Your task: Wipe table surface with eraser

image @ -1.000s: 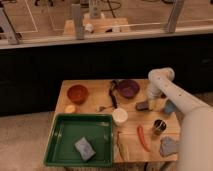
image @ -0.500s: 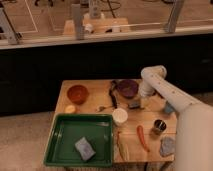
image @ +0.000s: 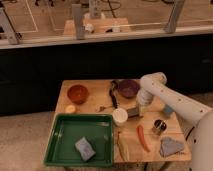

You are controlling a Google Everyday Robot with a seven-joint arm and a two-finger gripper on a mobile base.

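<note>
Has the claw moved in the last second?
Yes. The claw has slid left across the table, toward the white cup; it now sits just right of the cup, in front of the purple bowl.

On the table (image: 95, 89), taking the cup (image: 120, 116) as reference: eraser (image: 133, 112) touching its right with the gripper (image: 138, 107) directly above, tray (image: 60, 134) front-left holding a sponge (image: 84, 148), two bowls (image: 77, 93) behind, cloth (image: 171, 146) front-right.
</note>
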